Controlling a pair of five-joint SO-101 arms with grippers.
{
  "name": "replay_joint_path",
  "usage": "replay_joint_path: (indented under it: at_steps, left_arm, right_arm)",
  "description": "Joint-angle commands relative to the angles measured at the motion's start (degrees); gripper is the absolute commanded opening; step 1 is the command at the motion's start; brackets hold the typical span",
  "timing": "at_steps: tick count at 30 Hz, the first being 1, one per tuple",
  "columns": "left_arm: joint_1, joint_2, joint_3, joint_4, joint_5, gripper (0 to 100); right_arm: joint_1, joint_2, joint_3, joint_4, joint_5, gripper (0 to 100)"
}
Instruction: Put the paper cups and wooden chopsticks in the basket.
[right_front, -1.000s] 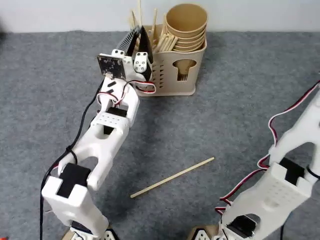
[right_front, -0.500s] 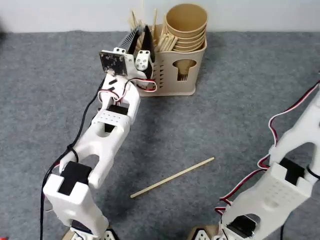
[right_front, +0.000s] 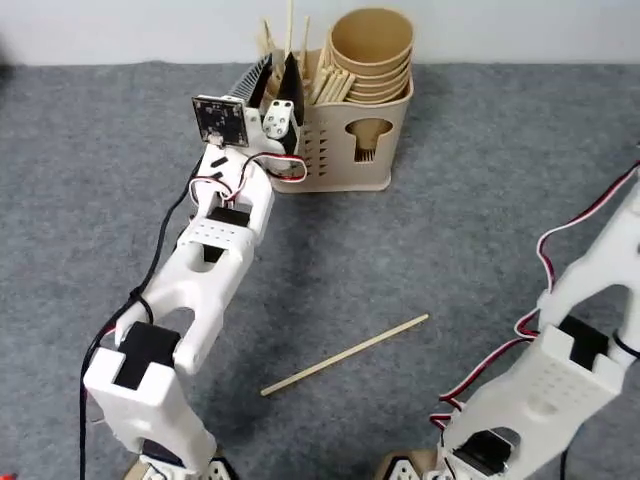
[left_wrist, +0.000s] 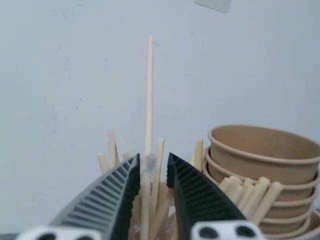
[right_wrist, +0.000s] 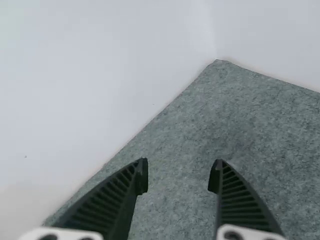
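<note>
My arms are white printed plastic shells with black servo blocks (right_front: 148, 352) set into the joints, and my left arm (right_front: 215, 262) carries a small black camera board (right_front: 220, 120) at the wrist. Red, white and black cables (right_front: 543, 250) loop along my right arm (right_front: 570, 372), and my left gripper (left_wrist: 152, 162) and right gripper (right_wrist: 179, 167) both end in black ridged fingers (right_wrist: 120, 200).

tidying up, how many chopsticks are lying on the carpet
1: the loose chopstick lies on the carpet between the arms, in front of the basket. The left pincer is part open around an upright chopstick over the basket. Arms may hide others.
</note>
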Motion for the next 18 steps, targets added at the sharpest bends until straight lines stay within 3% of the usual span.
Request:
replay_joint_path:
  at_steps: [1, 5, 13, 15, 18]
  left_arm:
    - [-2.20, -7.21, -1.36, -0.79, 0.44, 9]
    - [-5.54, -17.14, 0.84, 3.60, 0.44, 9]
    - [-5.63, -40.35, 2.33, 20.31, 0.53, 9]
    - [-5.89, -45.54, 2.42, 31.65, 0.53, 9]
    - [-5.71, -52.48, 2.42, 56.70, 0.53, 9]
  right_arm:
    - [-0.48, -0.48, -0.26, 0.22, -0.53, 20.8]
    - [-0.48, -0.48, -0.26, 0.22, -0.53, 20.8]
    - [-1.54, -0.48, -0.26, 0.22, -0.53, 20.8]
    - [-1.45, -0.66, -0.26, 0.31, -0.35, 20.8]
    - [-1.63, -0.92, -0.26, 0.31, -0.35, 20.8]
